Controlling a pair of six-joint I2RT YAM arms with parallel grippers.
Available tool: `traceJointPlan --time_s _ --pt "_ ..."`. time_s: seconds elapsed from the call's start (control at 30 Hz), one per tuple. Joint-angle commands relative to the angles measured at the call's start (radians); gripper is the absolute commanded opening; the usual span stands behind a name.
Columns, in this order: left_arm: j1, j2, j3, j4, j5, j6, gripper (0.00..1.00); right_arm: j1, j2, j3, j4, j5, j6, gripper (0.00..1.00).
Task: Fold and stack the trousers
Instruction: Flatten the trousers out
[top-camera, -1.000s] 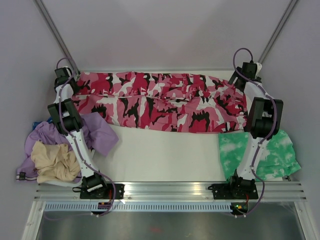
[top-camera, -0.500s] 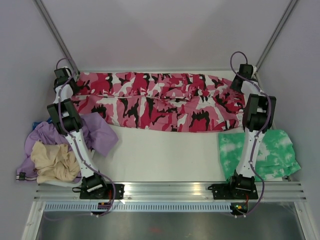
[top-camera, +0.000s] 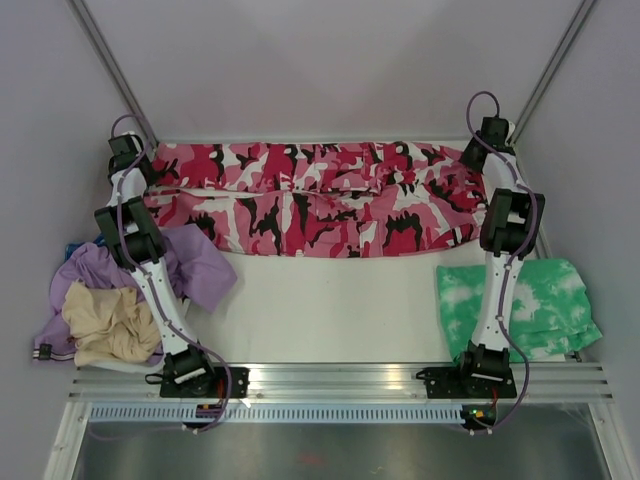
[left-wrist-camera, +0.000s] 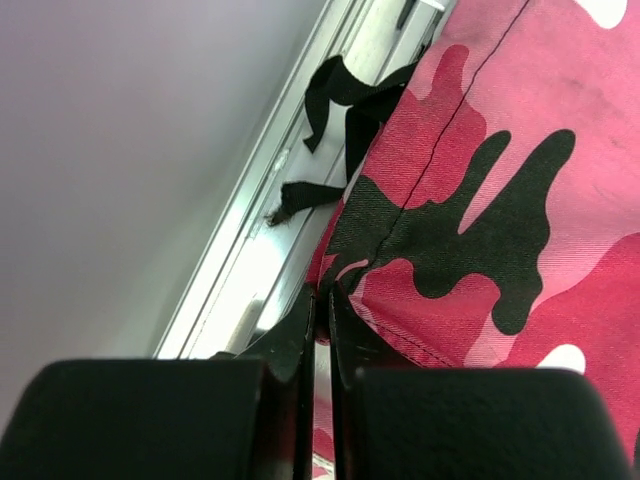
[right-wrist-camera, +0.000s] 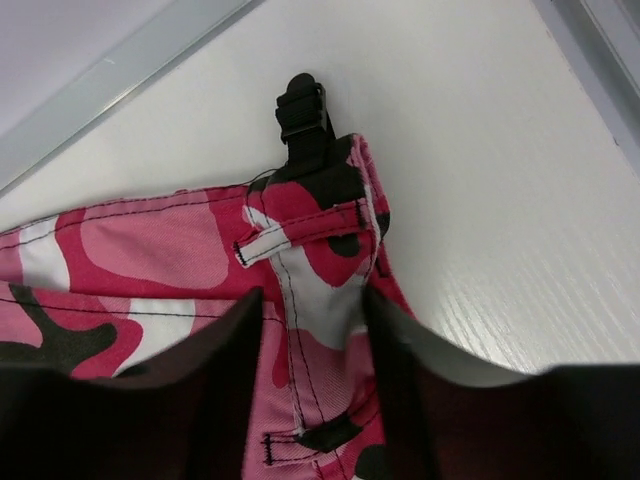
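The camouflage trousers (top-camera: 320, 200) lie lengthwise along the table's far edge, pink, red, white and black. My left gripper (top-camera: 140, 172) is at their far left end. In the left wrist view it (left-wrist-camera: 322, 295) is shut on the trousers' edge (left-wrist-camera: 500, 200), with a black strap (left-wrist-camera: 340, 110) trailing beyond. My right gripper (top-camera: 478, 158) is over the far right end. In the right wrist view it (right-wrist-camera: 312, 295) stands open, part-narrowed. Its fingers straddle the waistband corner (right-wrist-camera: 310, 225) with its belt loops and black buckle strap (right-wrist-camera: 305, 120).
A lilac garment (top-camera: 195, 265) and a beige one (top-camera: 105, 320) are heaped at the left by the left arm. A green-and-white tie-dye garment (top-camera: 545, 305) lies at the right near the right arm's base. A metal rail (top-camera: 340, 380) runs along the near edge.
The right arm has reached farther toward the back right corner and its jaws have narrowed. The trousers' right end has shifted toward the far edge and lies straighter. The left gripper is unchanged.
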Motion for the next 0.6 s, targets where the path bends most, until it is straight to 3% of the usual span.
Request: traceJointPlan --time_s 0.0,0.03,0.13,0.3,0.4,0.43,0.5,0.57 --pt "0.005 -0.052 -0.001 0.083 -0.033 -0.050 0.02 -0.034 0.032 0.013 -0.018 -0.052 0.025 0.56" --pt "0.004 -0.049 0.004 0.086 -0.032 -0.065 0.02 -0.031 0.025 0.008 -0.007 -0.078 0.002 0.70" --pt "0.002 -0.043 0.029 0.087 -0.010 -0.090 0.02 -0.008 -0.024 -0.006 0.007 -0.137 -0.104 0.94" --pt "-0.005 -0.099 0.023 0.086 0.034 -0.139 0.04 0.023 -0.181 -0.059 0.016 -0.155 -0.201 0.98" --pt "-0.018 -0.158 -0.045 0.130 0.077 -0.180 0.27 0.023 -0.300 -0.130 0.042 -0.227 -0.190 0.98" --pt "-0.028 -0.210 -0.101 0.150 0.077 -0.190 0.47 0.023 -0.329 -0.166 0.051 -0.249 -0.189 0.98" --pt "-0.045 -0.260 -0.154 0.207 0.063 -0.191 0.62 0.023 -0.420 -0.199 0.053 -0.310 -0.189 0.98" --pt "-0.051 -0.331 -0.213 0.227 0.056 -0.196 0.99 0.023 -0.509 -0.263 0.063 -0.347 -0.192 0.98"
